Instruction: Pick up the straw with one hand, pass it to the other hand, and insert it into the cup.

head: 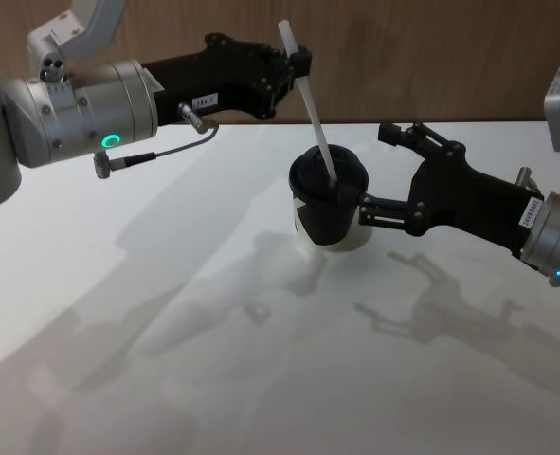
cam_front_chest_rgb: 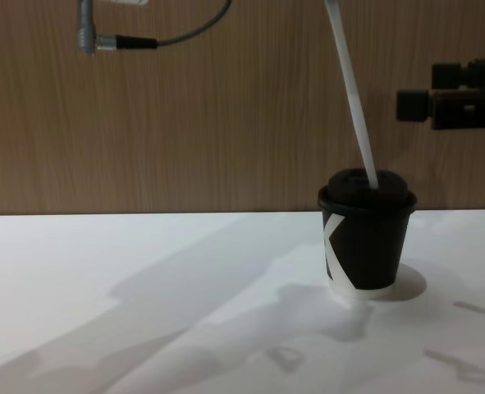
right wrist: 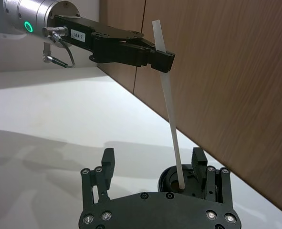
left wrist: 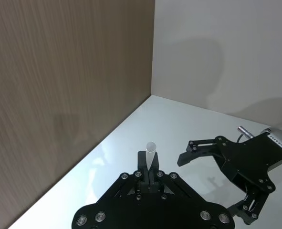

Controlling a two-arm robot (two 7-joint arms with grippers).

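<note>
Gripping straw (head: 310,100) in cup (head: 329,204), left gripper (head: 298,64) (right gripper's (head: 384,175) jaws apart).

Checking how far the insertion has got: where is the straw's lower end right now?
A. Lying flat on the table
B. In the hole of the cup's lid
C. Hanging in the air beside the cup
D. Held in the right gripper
B: the straw, pinched near its top by the left gripper, slants down into the lid of the cup, while the right gripper stands open beside the cup.
</note>
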